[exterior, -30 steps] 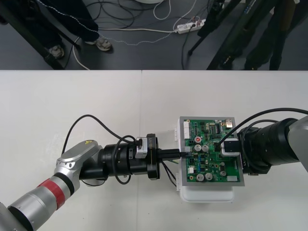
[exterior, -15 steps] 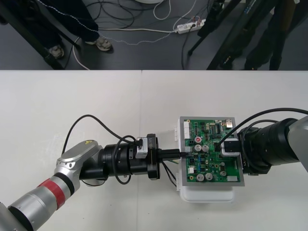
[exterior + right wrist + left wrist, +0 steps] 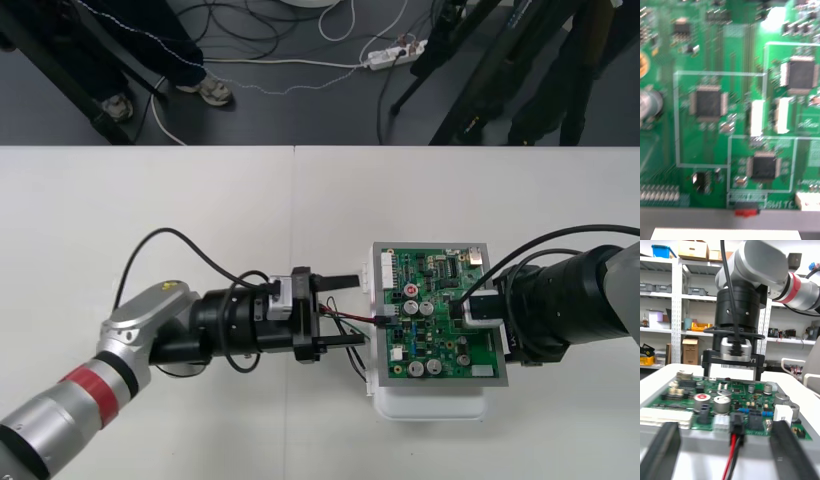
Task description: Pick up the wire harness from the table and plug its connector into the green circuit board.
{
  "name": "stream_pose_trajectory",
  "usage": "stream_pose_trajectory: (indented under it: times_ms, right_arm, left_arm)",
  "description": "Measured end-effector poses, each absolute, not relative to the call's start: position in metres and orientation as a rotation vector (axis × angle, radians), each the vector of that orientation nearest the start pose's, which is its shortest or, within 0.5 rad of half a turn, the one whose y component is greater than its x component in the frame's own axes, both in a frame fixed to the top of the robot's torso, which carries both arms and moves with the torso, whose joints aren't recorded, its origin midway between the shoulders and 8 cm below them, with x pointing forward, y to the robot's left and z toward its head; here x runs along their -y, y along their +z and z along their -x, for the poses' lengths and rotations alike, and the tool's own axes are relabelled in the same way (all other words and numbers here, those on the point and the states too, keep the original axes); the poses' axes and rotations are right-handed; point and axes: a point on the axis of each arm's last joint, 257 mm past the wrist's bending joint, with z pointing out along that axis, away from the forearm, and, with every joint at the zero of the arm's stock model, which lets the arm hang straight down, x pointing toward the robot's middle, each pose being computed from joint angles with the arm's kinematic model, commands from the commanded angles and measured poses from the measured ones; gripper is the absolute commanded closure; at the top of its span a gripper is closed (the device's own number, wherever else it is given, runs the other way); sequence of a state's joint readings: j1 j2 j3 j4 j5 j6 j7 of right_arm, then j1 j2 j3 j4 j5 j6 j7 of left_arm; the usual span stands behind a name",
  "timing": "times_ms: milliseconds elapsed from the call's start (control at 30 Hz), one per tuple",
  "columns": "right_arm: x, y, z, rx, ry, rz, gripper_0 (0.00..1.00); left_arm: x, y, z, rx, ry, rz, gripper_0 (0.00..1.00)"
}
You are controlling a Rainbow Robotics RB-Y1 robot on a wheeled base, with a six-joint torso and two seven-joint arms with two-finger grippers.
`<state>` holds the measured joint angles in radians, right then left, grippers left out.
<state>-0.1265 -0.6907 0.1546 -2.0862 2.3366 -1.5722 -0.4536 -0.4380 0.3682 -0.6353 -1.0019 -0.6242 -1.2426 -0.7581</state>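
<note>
Fingers (image 3: 788, 453) of left gripper (image 3: 358, 310) spread wide, gripping nothing. Wires (image 3: 350, 318) pass between them to the plug (image 3: 736, 424); left wrist view shows us it seated in the board (image 3: 440, 345). Right gripper (image 3: 470, 305) hovers over board's right side.

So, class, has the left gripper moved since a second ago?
Yes. The left gripper has pulled back leftward, away from the green circuit board, and its fingers now stand open.

Black plug (image 3: 736, 424) in left edge of green circuit board (image 3: 425, 275), flat on white base (image 3: 430, 405), red-black wires (image 3: 730, 461) leftward.
</note>
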Motion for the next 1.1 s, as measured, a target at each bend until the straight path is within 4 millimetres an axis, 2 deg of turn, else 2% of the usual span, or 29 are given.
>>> stream_pose_trajectory:
  times_ms: [133,333,467,633,733,867,1100]
  right_arm:
    - [0.240,-0.284,-0.365,-1.861,-0.116,2.043,0.00]
    - [0.261,-0.275,-0.361,-1.874,-0.122,2.067,0.00]
    - [0.272,-0.263,-0.361,-1.881,-0.110,2.049,0.00]
    - [0.277,-0.237,-0.363,-1.828,-0.071,2.010,0.00]
    - [0.277,-0.218,-0.367,-1.805,-0.042,1.954,0.00]
    - [0.265,-0.192,-0.365,-1.752,0.045,1.885,0.00]
    - [0.245,-0.141,-0.358,-1.633,0.184,1.776,0.00]
  left_arm:
    - [0.010,-0.201,-0.365,-0.851,-0.978,-1.200,0.19]
    - [-0.056,-0.179,-0.381,-0.836,-0.818,-1.268,0.19]
    - [-0.098,-0.165,-0.398,-0.834,-0.669,-1.363,0.19]
    - [-0.146,-0.123,-0.413,-0.883,-0.604,-1.403,0.17]
    - [-0.162,-0.097,-0.411,-0.974,-0.670,-1.391,0.17]
    - [-0.176,-0.066,-0.401,-1.076,-0.732,-1.398,0.16]
    - [-0.192,-0.010,-0.386,-1.000,-0.565,-1.545,0.15]
